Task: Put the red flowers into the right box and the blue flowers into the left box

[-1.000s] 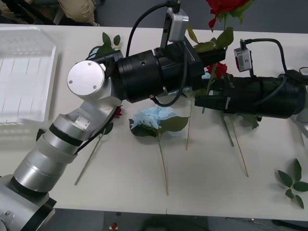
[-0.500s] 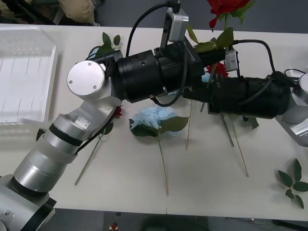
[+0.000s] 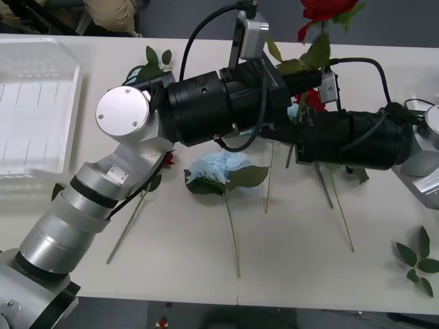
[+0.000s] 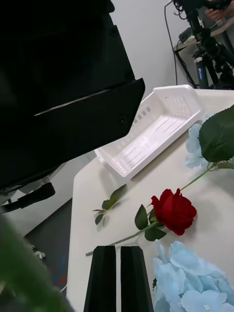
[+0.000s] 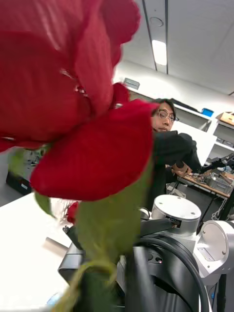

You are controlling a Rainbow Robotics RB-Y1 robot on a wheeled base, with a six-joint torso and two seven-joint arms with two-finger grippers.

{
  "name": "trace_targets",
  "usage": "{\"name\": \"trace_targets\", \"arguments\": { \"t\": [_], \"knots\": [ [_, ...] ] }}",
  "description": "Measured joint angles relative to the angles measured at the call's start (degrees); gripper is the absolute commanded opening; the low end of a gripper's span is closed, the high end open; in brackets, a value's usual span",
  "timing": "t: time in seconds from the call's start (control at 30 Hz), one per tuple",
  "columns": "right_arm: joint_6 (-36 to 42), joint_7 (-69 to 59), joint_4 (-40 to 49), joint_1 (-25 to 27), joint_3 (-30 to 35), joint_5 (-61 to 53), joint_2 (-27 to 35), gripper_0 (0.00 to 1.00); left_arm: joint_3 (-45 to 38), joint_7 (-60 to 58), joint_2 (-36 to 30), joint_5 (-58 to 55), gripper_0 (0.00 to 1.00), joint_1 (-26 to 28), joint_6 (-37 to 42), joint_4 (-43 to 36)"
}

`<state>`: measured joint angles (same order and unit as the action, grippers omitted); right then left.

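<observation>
Overhead, office striplights (image 5: 160, 51); white table (image 3: 288, 253); right fingers (image 4: 105, 278) closed on rose stem, left's state untellable.

I see raised red rose (image 3: 322, 9) cut off by top edge above left arm (image 3: 206, 110). Left fingers hidden behind that arm's wrist; can't tell their state. Rose bloom (image 5: 73, 97) against left wrist camera, blurred, cropped. Left box (image 3: 34, 103) cut by frame edge. Right arm (image 3: 357, 137) covers rose stems beside blue flower (image 3: 219, 168). Right fingers (image 4: 105, 278) pressed together, bases cropped.
</observation>
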<state>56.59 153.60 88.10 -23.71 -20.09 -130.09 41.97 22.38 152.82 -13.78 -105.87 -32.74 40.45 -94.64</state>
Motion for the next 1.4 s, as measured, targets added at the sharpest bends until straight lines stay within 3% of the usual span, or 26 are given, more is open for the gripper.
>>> {"name": "trace_targets", "arguments": {
  "t": [0.97, 1.2, 1.4],
  "knots": [
    [-0.8, 0.0, -3.9, 0.0, 0.1, -1.0, 1.4, 0.00, 0.0, 0.0, 0.0, 0.0, 1.00, 0.0, 0.0, 0.0],
    [6.9, 0.0, -9.7, -0.1, 3.4, -0.9, 6.5, 0.00, 0.0, 0.0, 0.0, 0.0, 1.00, 0.0, 0.0, 0.0],
    [14.8, 0.0, -14.8, -0.1, 12.2, 8.9, 10.0, 0.00, 0.0, 0.0, 0.0, -0.7, 1.00, 1.0, -1.9, 0.3]
  ]
}}
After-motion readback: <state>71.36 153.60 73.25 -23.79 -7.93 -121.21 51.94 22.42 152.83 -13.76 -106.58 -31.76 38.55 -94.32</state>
